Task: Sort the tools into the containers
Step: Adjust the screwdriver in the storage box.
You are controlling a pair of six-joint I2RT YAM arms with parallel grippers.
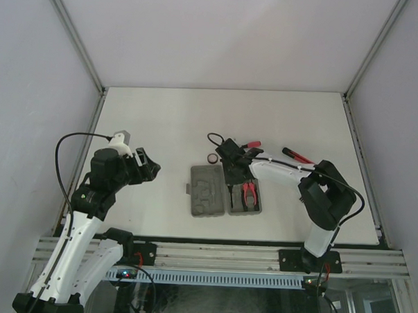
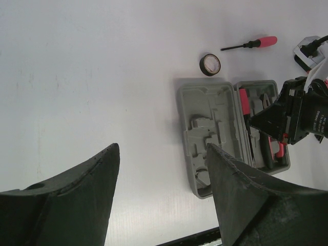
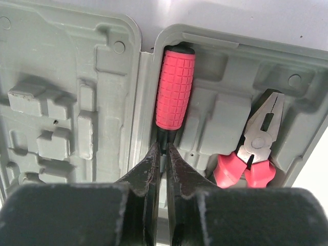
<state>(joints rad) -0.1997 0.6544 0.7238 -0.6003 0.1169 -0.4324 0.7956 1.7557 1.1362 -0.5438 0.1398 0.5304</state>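
Screwdriver [image 3: 175, 87], red-handled.

Location: right half of the grey case [image 3: 128, 31], laid lengthwise in the recess next to the hinge, with the butt of the handle at the end wall. The case lies open and flat on the table [image 1: 162, 120].

Held by: right claw [image 3: 163, 149], its fingers drawn narrow on the black neck just below the handle. Whether the tool is fully seated in its recess cannot be told.

Handling, as judged: light and rigid, so it should not bend or crush.
- The handle is moulded in a raised square grid and is likely grippy.
- The neck is thin and smooth, so a pinch there may let the tool swing or roll between the fingers.
- The better hold for carrying is across the gridded handle at mid-length.
- For settling the tool into the recess, the neck hold keeps the fingers out of the moulded walls.

Same half: pliers [image 3: 256, 148], red grips, steel nose toward the same end wall. A moulded block stands between them and the screwdriver.

Left half: bare moulded recesses, no tool seen in them.

On the table beyond the case: black ring [image 2: 210, 64], second screwdriver [image 2: 251, 43], slim red-and-black tool [image 1: 298, 156].

Left claw [image 2: 163, 154]: fingers spread wide, holding nothing, off to the left of the case.
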